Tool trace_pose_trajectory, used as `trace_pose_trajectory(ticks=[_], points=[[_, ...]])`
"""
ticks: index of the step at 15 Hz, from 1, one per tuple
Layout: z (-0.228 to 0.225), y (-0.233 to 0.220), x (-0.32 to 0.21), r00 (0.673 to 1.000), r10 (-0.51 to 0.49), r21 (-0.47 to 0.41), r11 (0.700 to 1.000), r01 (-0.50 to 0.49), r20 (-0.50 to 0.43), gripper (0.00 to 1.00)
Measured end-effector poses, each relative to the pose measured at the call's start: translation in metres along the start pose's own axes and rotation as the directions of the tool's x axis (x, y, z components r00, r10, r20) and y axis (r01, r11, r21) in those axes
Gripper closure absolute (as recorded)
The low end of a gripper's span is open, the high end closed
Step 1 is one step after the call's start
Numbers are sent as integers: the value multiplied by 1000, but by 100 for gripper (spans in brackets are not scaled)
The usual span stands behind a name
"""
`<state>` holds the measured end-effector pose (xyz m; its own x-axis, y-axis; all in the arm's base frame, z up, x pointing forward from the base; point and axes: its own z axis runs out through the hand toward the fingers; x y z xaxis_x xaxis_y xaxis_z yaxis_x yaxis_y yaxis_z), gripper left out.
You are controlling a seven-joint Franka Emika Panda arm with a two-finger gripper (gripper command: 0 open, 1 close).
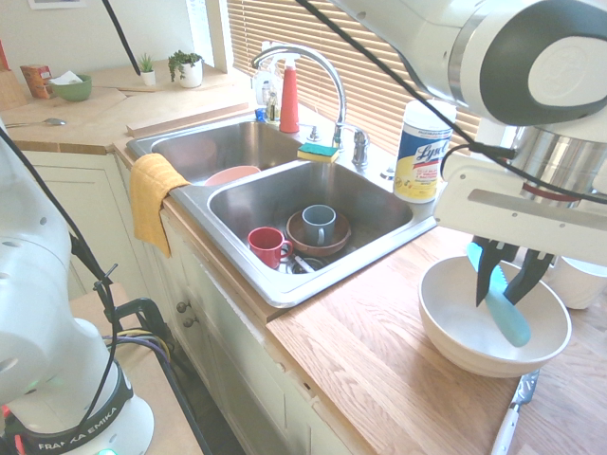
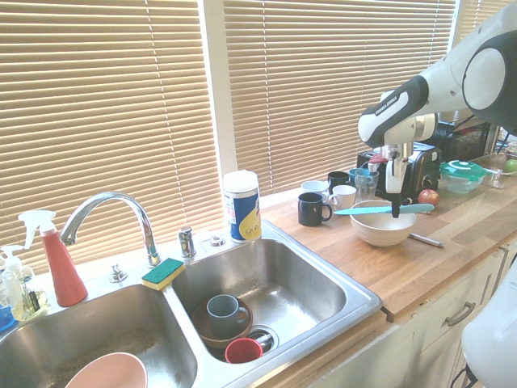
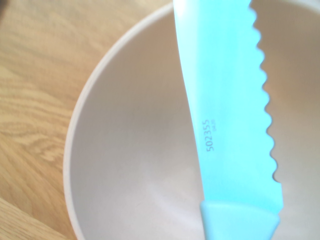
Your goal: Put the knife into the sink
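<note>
The turquoise knife [image 1: 509, 320] [image 2: 367, 210] hangs level just above the white bowl [image 1: 455, 327] [image 2: 380, 232] on the wooden counter, right of the sink. My gripper [image 1: 506, 287] [image 2: 395, 212] points straight down and is shut on the knife near its handle end. In the wrist view the serrated blade [image 3: 230, 100] lies across the bowl's inside [image 3: 135, 150]. The two-basin steel sink [image 1: 285, 289] [image 2: 359, 301] lies well to the side of the bowl. Its near basin holds a brown bowl with a grey mug [image 1: 319, 224] [image 2: 224, 311] and a red cup [image 1: 266, 245] [image 2: 242, 351].
A Lysol canister [image 1: 422, 152] [image 2: 241, 206] and the curved faucet [image 1: 322, 66] [image 2: 121, 206] stand at the sink's back rim, beside a sponge [image 1: 318, 151] [image 2: 164, 272]. A silver utensil [image 1: 512, 417] [image 2: 424, 239] lies by the bowl. Mugs [image 2: 313, 209] stand behind it. A yellow cloth [image 1: 152, 194] drapes the sink's front.
</note>
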<state>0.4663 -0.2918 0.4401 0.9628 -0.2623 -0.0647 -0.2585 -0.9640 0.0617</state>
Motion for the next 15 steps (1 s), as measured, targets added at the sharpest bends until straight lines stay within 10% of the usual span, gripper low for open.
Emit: trace_pose_trajectory(ticks=[8,15], points=[[-87,-31,-14,993,40,43,998,-35,-115,100],[-61,-212,-59,927,347,132,935,-330,-141,100]])
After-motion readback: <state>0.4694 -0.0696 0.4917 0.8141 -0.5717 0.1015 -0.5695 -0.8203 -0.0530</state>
